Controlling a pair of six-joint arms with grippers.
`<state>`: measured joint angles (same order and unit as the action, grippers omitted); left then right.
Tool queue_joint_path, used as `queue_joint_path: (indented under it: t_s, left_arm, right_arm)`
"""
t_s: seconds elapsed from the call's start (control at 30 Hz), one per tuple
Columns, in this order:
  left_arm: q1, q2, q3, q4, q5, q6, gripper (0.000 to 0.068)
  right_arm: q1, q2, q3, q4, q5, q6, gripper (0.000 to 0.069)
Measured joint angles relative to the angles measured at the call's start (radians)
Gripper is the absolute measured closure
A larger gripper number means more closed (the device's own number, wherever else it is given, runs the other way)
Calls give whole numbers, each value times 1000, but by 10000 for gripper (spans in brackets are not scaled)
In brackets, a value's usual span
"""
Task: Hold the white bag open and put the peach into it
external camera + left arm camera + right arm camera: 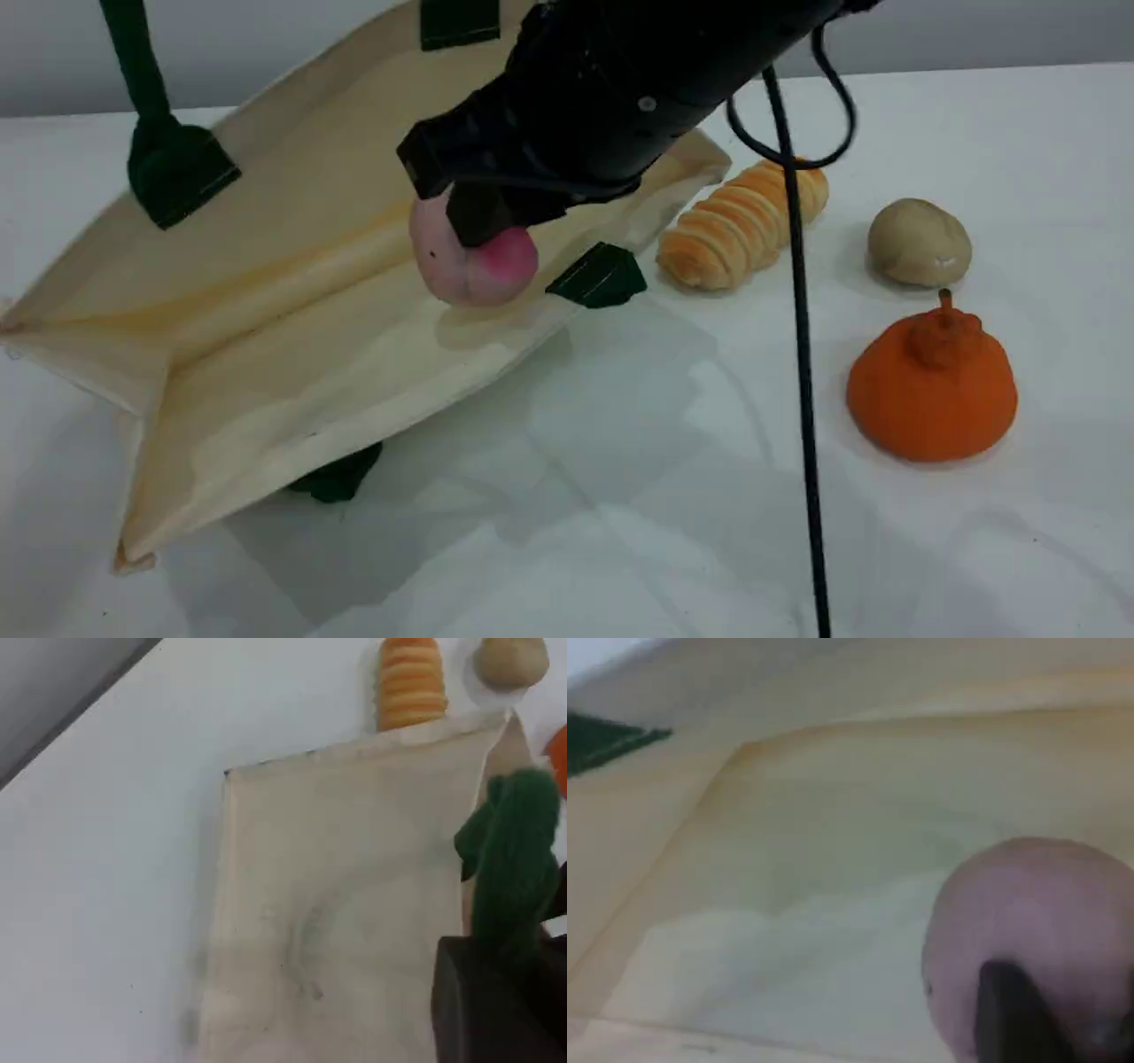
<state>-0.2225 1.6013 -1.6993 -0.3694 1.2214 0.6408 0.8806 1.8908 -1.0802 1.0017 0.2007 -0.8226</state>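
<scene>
1. Scene view: the right tool (483, 226) is closed on the peach (469, 261), holding it just above the open mouth of the white bag (292, 292), which lies on the bench (620, 496).
2. The left tool (496, 992) shows only at the bottom edge of the left wrist view; it appears clamped on the green rope handle (514, 859), which rises taut from the bag's upper panel and lifts it.
3. Right wrist view: the peach fills the lower right, with the bag's cream lining behind it.
4. The peach looks soft and light, likely to dent under pressure; a gentle hold across its middle suits it.
5. The bag is limp canvas and would sag if freed, so the handle is the sensible place to hold.
6. A bread roll (744, 226), potato (919, 241) and orange fruit (930, 390) lie apart to the right.
</scene>
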Motion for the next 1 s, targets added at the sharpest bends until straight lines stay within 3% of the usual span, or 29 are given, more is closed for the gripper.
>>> queue_joint_path:
  t_s: [0.43, 0.63, 0.9, 1.0]
  left_arm:
    - [0, 0, 0, 3, 0, 0, 577]
    - [0, 0, 0, 3, 0, 1, 578]
    - [0, 0, 0, 2, 0, 1, 578]
    - [0, 0, 0, 1, 0, 1, 578]
  right_arm:
    - [0, 17, -37, 18, -34, -2, 510]
    - [2, 17, -46, 35, -49, -2, 455]
    - [54, 16, -87, 56, -54, -53, 430]
    - [59, 16, -97, 63, -48, -53, 385]
